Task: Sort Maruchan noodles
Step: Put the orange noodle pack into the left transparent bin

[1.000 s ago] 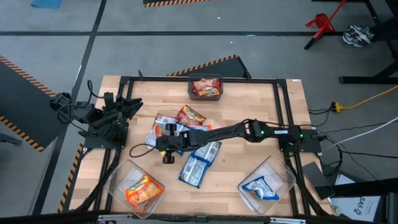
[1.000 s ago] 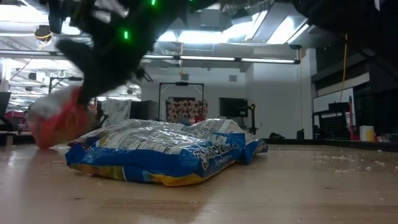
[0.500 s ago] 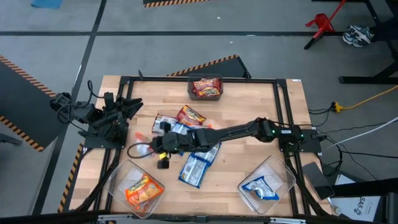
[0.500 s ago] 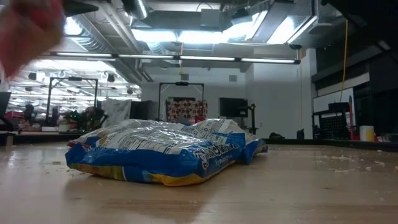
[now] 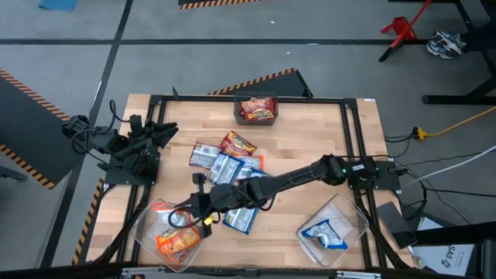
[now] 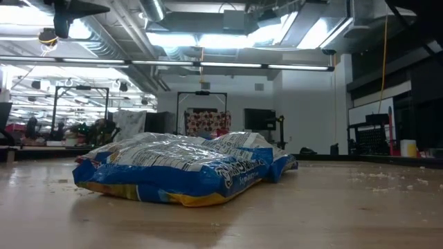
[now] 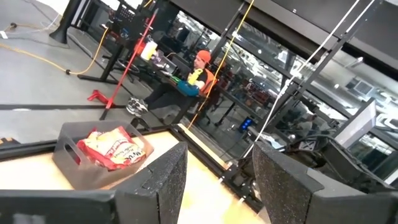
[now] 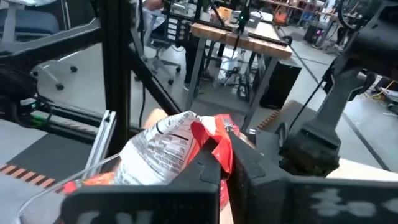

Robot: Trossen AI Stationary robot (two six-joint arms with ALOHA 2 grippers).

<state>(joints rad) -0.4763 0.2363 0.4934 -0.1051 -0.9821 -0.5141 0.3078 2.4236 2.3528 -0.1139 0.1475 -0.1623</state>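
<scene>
While clamped on a red-and-silver noodle packet, hangs over the near-left clear bin: right end effector, fingers together on the wrapper. Straight below, orange packets already in that bin; open room inside. Beside it, the remaining pile mid-surface. Left end effector spread apart, parked far off.

Crinkly flat plastic Maruchan noodle packets: a loose overlapping cluster of blue-and-white and red-orange packets mid-table; one orange-and-silver packet raised, pinched, above the near-left bin, over an orange packet lying inside; a red-orange packet in the far bin; a blue-and-white packet in the near-right bin
</scene>
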